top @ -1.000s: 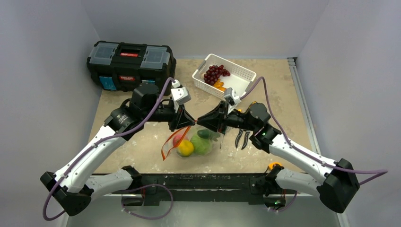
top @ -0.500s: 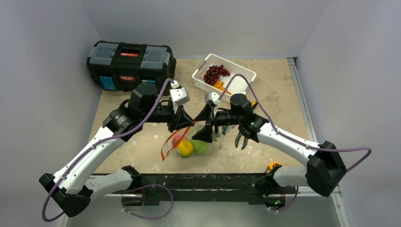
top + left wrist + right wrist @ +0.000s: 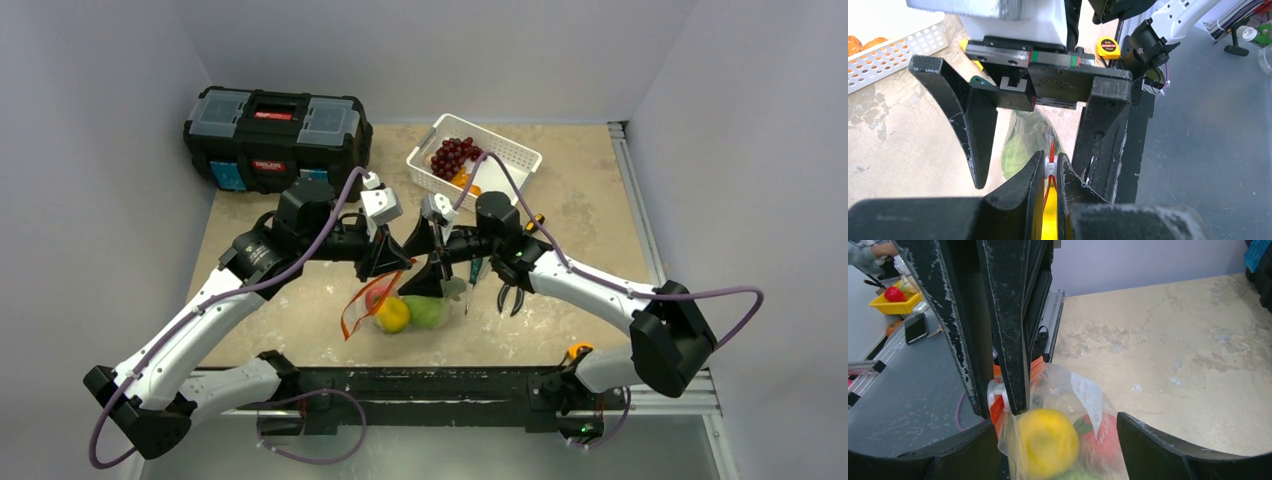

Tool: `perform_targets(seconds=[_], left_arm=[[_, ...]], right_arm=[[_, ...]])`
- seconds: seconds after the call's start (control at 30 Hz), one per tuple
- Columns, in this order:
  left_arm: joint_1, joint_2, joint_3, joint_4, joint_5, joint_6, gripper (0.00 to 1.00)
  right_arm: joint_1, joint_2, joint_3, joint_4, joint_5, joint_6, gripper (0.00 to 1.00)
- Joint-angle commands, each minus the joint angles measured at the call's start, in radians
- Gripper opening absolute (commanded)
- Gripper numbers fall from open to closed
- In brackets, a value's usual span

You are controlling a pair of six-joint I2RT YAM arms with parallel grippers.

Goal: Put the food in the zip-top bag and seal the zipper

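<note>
The zip-top bag (image 3: 402, 308) hangs over the table with yellow citrus (image 3: 393, 314), a pink peach (image 3: 376, 296) and green cabbage (image 3: 428, 311) inside. My left gripper (image 3: 390, 265) is shut on the white slider (image 3: 1050, 167) of the orange-red zipper (image 3: 356, 305). My right gripper (image 3: 425, 262) is open wide, its fingers either side of the bag's top, right next to the left gripper. In the right wrist view the citrus (image 3: 1048, 442) and peach (image 3: 1100, 435) sit between its fingertips (image 3: 1158, 445). The left fingers (image 3: 1008, 325) pinch the slider (image 3: 993, 390) there.
A black toolbox (image 3: 275, 125) stands at the back left. A white slotted basket (image 3: 500, 165) with grapes (image 3: 455, 155) is at the back centre. Pliers (image 3: 510, 292) and a screwdriver (image 3: 470, 285) lie right of the bag. A tape measure (image 3: 1108, 46) sits at the near edge.
My right arm has swung left and its open gripper has turned and closed in on the bag's top beside the left gripper. The left gripper has stayed on the slider.
</note>
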Motion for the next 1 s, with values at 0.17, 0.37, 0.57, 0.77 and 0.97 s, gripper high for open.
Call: perform_targets(seconds=[0.17,0.37,0.57,0.77,0.97], left_arm=[[0.015,-0.007,-0.006,0.062,0.037,-0.037,0.00],[0.014,-0.011,-0.009,0.054,0.016,-0.037,0.00],[0.014,-0.005,0.001,0.027,-0.002,-0.040,0.00],[0.014,-0.003,-0.002,0.005,-0.031,-0.056,0.00],[0.014,0.003,-0.002,-0.012,-0.039,-0.061,0.00]], right_arm=[[0.090,-0.021,-0.030,0.185,0.195,-0.023,0.59],[0.105,-0.030,-0.055,0.189,0.328,-0.054,0.00],[0.105,-0.121,-0.169,0.361,0.395,0.056,0.00],[0.105,-0.175,-0.288,0.590,0.444,0.267,0.00],[0.105,-0.153,-0.306,0.752,0.411,0.444,0.00]])
